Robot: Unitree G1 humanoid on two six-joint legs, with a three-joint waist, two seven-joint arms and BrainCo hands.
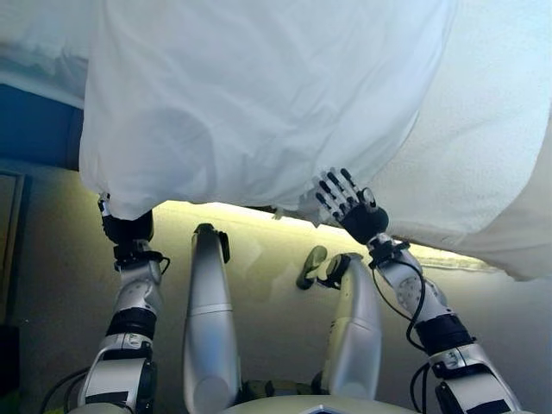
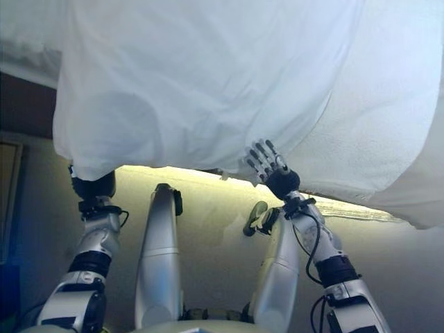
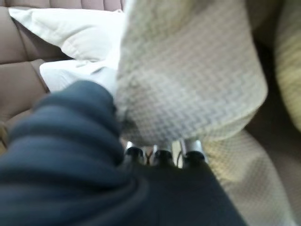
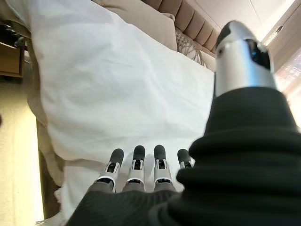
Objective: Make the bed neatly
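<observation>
A white duvet (image 1: 259, 95) hangs over the near edge of the bed and fills the upper part of both eye views. My left hand (image 1: 128, 228) is under its lower left corner, with only the dark wrist cover and a bit of finger showing. In the left wrist view that hand (image 3: 70, 155) is buried in a waffle-textured cover (image 3: 188, 84). My right hand (image 1: 345, 203) is open at the duvet's lower edge, its straight fingers (image 4: 136, 162) resting against the white cloth (image 4: 117, 94). A white pillow (image 3: 70, 28) lies near the headboard.
The beige tufted headboard (image 4: 188, 23) runs along the far end of the bed. A wooden nightstand (image 4: 11, 56) stands beside it. Pale floor (image 1: 267, 259) lies below the bed edge. A dark blue surface (image 1: 34, 125) shows at the left.
</observation>
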